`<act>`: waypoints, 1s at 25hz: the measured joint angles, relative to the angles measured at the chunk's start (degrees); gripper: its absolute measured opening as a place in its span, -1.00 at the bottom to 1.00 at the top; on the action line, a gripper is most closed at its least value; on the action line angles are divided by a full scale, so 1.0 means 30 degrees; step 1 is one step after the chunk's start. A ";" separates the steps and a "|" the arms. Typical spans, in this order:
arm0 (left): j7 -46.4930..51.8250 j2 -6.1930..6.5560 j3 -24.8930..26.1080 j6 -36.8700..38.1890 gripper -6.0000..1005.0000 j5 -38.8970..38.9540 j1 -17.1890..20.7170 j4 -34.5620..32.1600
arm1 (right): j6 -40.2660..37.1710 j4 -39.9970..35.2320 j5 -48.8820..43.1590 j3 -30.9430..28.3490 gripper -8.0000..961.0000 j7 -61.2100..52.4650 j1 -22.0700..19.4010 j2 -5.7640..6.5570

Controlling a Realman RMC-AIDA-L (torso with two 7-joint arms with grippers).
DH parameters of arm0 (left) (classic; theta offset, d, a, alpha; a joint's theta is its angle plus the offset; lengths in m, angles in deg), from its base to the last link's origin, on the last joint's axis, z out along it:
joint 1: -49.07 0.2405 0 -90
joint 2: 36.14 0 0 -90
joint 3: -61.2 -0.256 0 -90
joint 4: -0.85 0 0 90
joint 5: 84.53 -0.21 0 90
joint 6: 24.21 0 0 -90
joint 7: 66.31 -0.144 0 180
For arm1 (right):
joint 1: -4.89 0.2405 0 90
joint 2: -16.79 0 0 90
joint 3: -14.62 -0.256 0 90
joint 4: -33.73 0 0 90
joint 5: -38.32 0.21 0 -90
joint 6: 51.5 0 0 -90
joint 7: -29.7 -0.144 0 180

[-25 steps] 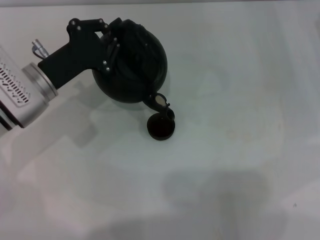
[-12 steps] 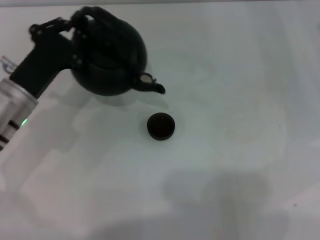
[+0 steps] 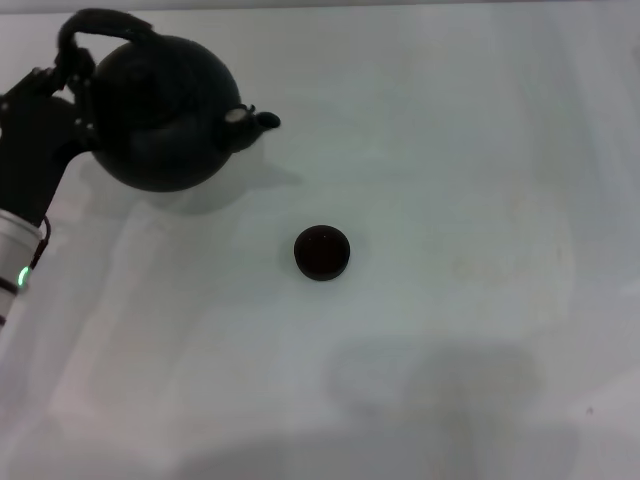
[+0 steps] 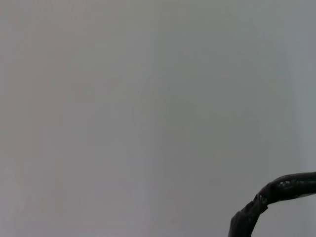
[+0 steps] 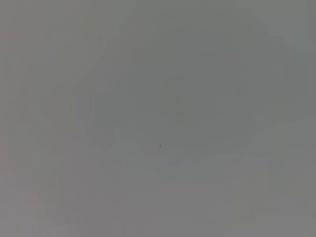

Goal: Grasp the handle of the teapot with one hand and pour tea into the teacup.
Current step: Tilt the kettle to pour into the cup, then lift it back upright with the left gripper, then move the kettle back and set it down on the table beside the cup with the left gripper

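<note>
Left tool [image 3: 75, 85] sits at ten o'clock in the head view, clamped on the handle [image 3: 100, 25] of the teapot [image 3: 165, 115], which hangs upright over the pale surface [image 3: 450, 200] with its spout pointing toward three o'clock. The teacup [image 3: 322, 252] stands alone near centre, well apart from the pot toward four o'clock of it. No readable writing shows anywhere, and the right tool is out of sight.

Left arm [image 3: 22, 215]: matte black angular wrist housing, small screw heads along its linkage; behind it a silver-grey cylindrical segment with dark bands and one lit green indicator
</note>
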 joint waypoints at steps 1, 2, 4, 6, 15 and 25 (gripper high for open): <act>0.0298 -0.0003 0.0161 -0.0008 -0.80 0.0000 0.0109 0.0153 | 0.0000 -0.0002 -0.0002 0.0000 0.69 0.0000 0.0002 0.0000; 0.0403 -0.0004 0.0249 -0.0030 -0.80 0.0004 0.0204 0.0277 | 0.0000 -0.0005 -0.0001 0.0000 0.69 0.0000 0.0003 0.0000; 0.0457 -0.0010 0.0458 -0.0122 -0.80 0.0040 0.0436 0.0502 | 0.0000 -0.0021 0.0017 0.0000 0.69 0.0000 0.0018 -0.0001; 0.0459 -0.0023 0.0777 -0.0248 -0.80 0.0066 0.0655 0.0640 | 0.0000 -0.0024 0.0063 -0.0004 0.69 -0.0001 0.0050 -0.0001; 0.0476 -0.0038 0.1128 -0.0639 -0.80 -0.0080 0.1273 0.1299 | 0.0010 -0.0088 0.0145 -0.0134 0.69 0.0000 0.0162 0.0027; 0.0485 -0.0063 0.1150 -0.1502 -0.76 0.0245 0.1471 0.1621 | 0.0026 -0.0088 0.0146 -0.0215 0.69 0.0000 0.0152 0.0029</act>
